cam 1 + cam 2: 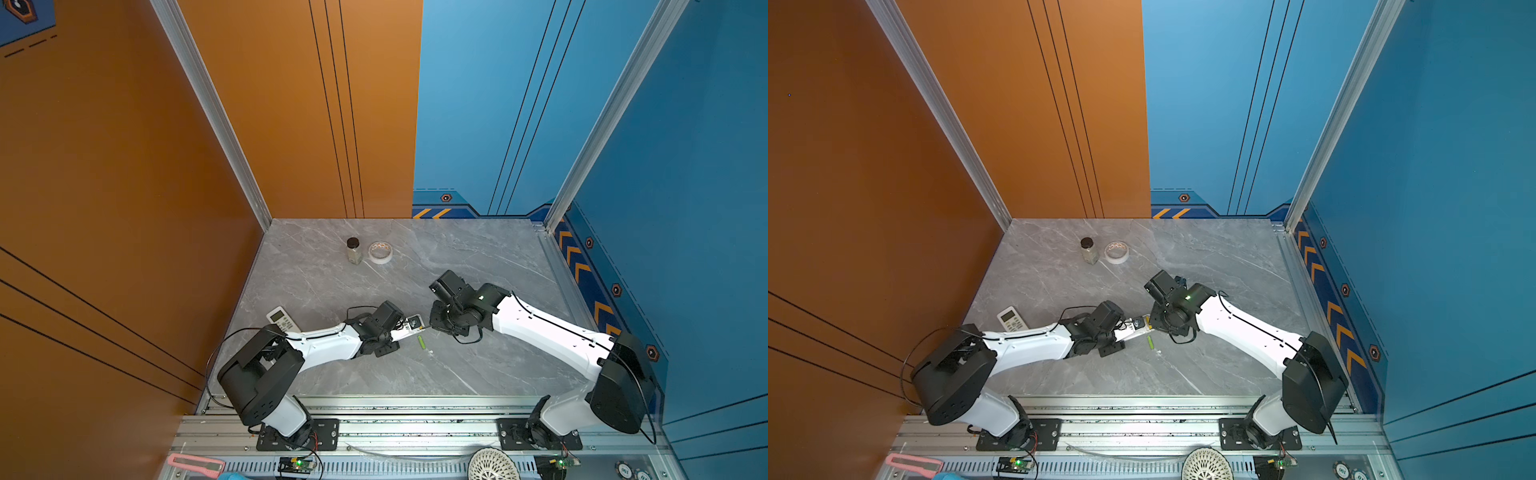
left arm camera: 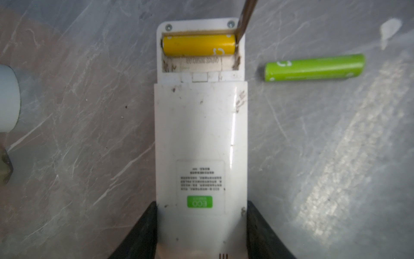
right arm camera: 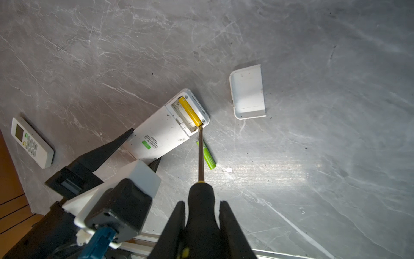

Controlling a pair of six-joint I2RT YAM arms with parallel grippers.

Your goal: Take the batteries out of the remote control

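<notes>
Tabletop (image 1: pixel 478 257): a grey marbled slab is seen across the lower half of both top views. The work is done at its lower middle.
Left gripper (image 2: pixel 201 213): it is clamped on the remote control (image 2: pixel 200 125), one finger against each long edge at the label end, so the white body is pinned back-up.
Right gripper (image 3: pixel 201 204): it is closed round the black handle of the screwdriver (image 3: pixel 201 157).
Second remote (image 1: pixel 282 318): it is laid buttons-up, left of centre in both top views.
Battery cover (image 3: pixel 248 92): it is off and laid inside-up on the slab, apart from the remote.
Yellow battery (image 2: pixel 198 44): it is seated across the open compartment, in the bay by the end wall. The neighbouring bay is empty.
Green battery (image 1: pixel 422 343): it is already out, just below and right of the remote's open end in both top views.
Step in hand: prying out the second cell is judged to be under way, since the screwdriver tip is set at one end of the yellow battery. That end should be levered up gently and the clamp kept firm, so that the cell is lifted rather than flicked away.
Writing: "ECO" is read on a green label (image 2: pixel 199 201). The fine print beside it and the code in the empty bay cannot be made out. No brand name is legible.
</notes>
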